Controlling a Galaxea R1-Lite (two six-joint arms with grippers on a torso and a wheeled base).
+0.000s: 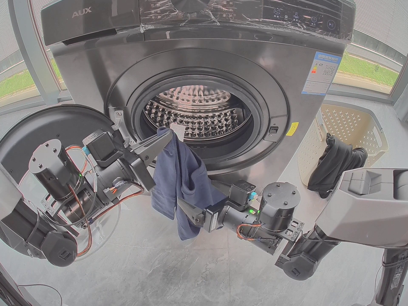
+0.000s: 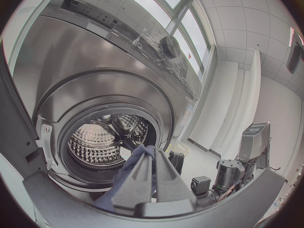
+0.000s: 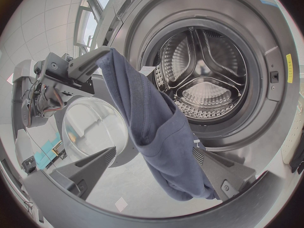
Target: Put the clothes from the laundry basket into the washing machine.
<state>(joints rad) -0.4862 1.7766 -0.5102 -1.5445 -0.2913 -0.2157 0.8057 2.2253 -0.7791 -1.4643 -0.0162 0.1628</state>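
Nearest, the right gripper (image 3: 153, 150) is spread wide, and the tail of the navy shirt (image 1: 182, 175) hangs loose between its fingers. Above it, the left gripper (image 1: 168, 136) pinches the shirt's collar edge just at the mouth of the washing machine (image 1: 293, 64). This looks like a hand-over: next, close the right gripper on the shirt, then release with the left. Beyond, a black garment (image 1: 335, 162) drapes over the laundry basket (image 1: 365, 120).

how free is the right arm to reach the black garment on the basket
Probably yes: the right gripper has open jaws gripping nothing, and nothing blocks the way to the black cloth garment on the cream plastic basket, though it points away, against the hanging navy blue garment.
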